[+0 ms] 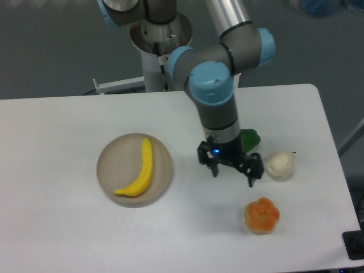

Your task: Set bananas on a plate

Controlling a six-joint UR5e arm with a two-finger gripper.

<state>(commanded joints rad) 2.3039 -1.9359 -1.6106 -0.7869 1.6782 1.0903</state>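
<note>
The jaws of the gripper (232,171) are spread and hold nothing, hanging above the white counter (57,227) right of the plate (134,169). One banana (140,172) lies in the plate. One pale fruit (281,165) sits just right of the gripper, one orange fruit (262,215) below it. A green thing (250,139) is mostly hidden behind the arm.

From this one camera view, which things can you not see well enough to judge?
- Green object: mostly hidden behind the arm's wrist; I cannot tell what it is.
- Gripper: fingers look spread and hold nothing, but the tips are dark and small.
- Black item at the lower right: cut off by the picture edge.
- Blue thing at the top right: blurred and cut off.
- Banana and plate: clear, banana lies on it.
</note>
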